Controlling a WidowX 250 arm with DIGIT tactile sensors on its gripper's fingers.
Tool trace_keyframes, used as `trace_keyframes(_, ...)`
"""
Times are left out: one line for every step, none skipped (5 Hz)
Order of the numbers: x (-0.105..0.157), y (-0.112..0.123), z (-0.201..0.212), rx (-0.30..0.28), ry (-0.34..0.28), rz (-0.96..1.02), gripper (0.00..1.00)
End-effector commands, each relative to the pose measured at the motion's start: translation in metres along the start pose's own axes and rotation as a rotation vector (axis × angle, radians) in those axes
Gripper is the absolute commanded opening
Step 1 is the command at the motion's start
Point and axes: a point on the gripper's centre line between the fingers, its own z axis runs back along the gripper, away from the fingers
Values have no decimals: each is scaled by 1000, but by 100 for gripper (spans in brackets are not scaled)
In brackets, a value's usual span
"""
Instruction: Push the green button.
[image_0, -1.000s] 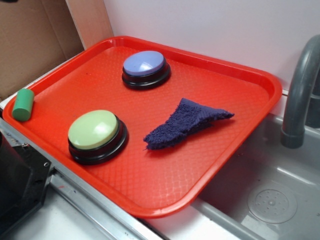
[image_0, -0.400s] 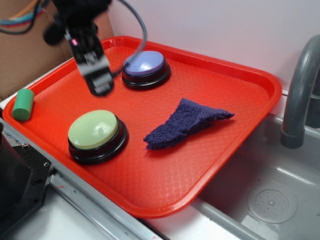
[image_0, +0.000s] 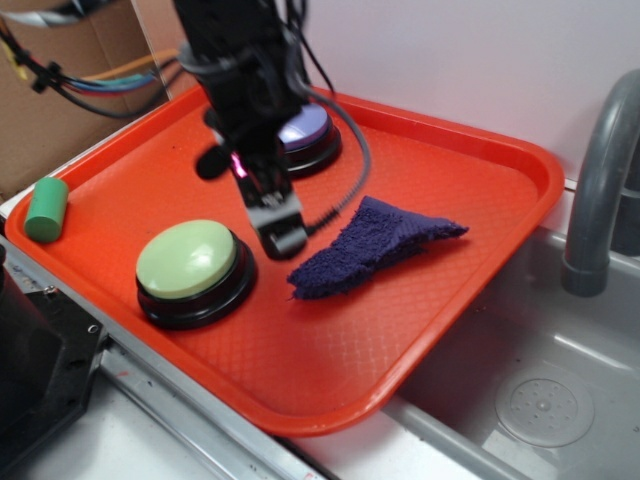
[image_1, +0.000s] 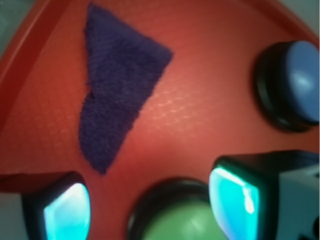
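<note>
— Where's the green button (image_0: 187, 258)?

— Near corner of the red tray (image_0: 330, 370), beside a grey sink (image_0: 545, 395); purple cloth (image_0: 370, 247) to its right.

— Your fingers (image_1: 231, 196)?

— My gripper (image_0: 280, 232) hangs just right of it, spread, grasping nothing.

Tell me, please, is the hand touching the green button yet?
Apart. In the exterior view the hand hangs to the right of the green button, with bare red tray visible between them.

Plain white wall (image_0: 480, 50) behind the sink basin (image_0: 560, 340) | grey faucet (image_0: 600, 180) rising at its right | brown cardboard (image_0: 60, 120) far left of it
</note>
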Motion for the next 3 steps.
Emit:
trace_keyframes(-52, 5, 38, -69, 97, 107, 100)
trace_keyframes(-70, -5, 33, -94, 150, 128, 100)
trace_keyframes(-77, -3, 20, -145, 240, 189, 100)
